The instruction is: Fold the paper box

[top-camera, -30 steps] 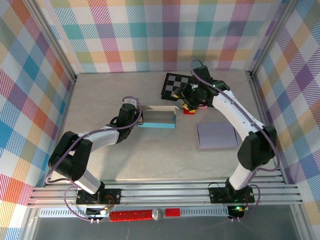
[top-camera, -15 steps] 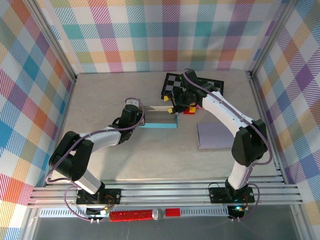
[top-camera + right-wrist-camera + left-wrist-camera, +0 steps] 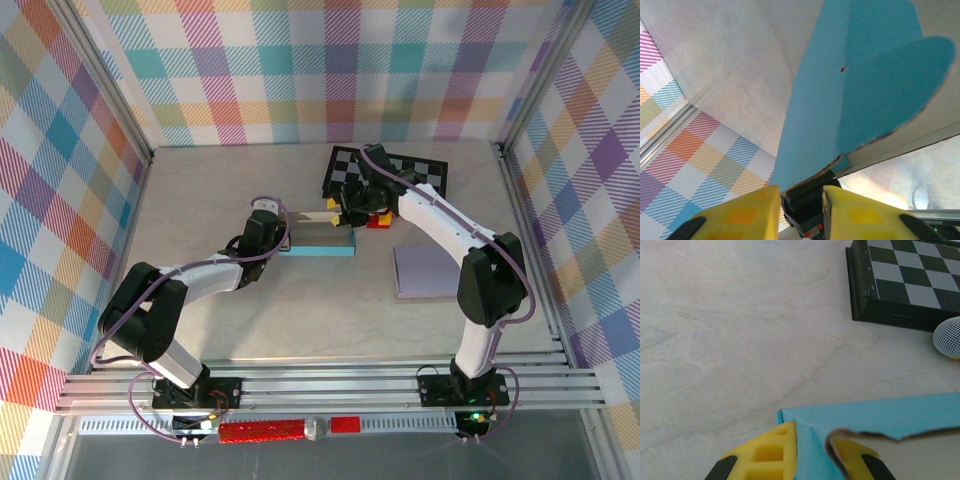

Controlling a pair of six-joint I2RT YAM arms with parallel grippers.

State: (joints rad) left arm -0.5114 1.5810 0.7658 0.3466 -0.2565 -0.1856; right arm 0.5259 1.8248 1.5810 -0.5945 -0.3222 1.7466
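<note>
**Blue paper box held at its left end**

Your left gripper [image 3: 278,238] sits at the left end of the blue paper box [image 3: 315,242]. In the left wrist view its 2 yellow fingers [image 3: 762,460] are closed on that end wall, 1 on each side of the blue corner. Your right gripper [image 3: 345,208] is at the box's far right corner. In the right wrist view its fingers stand slightly apart and the lower edge of a blue flap reaches down to the gap. You cannot tell from here whether they pinch it.

The box lies mid-table, between the 2 grippers and just in front of the chessboard [image 3: 390,168]. It is long and open-topped, light blue outside and pale grey inside. 1 flap has a rounded tip, and the edge near your left fingers looks ragged.

Count: 1 box, 2 grippers, 1 chessboard, 1 lilac sheet [image 3: 434,270] well to the box's right, and 1 white mesh ball [image 3: 949,337] beside the chessboard.
</note>
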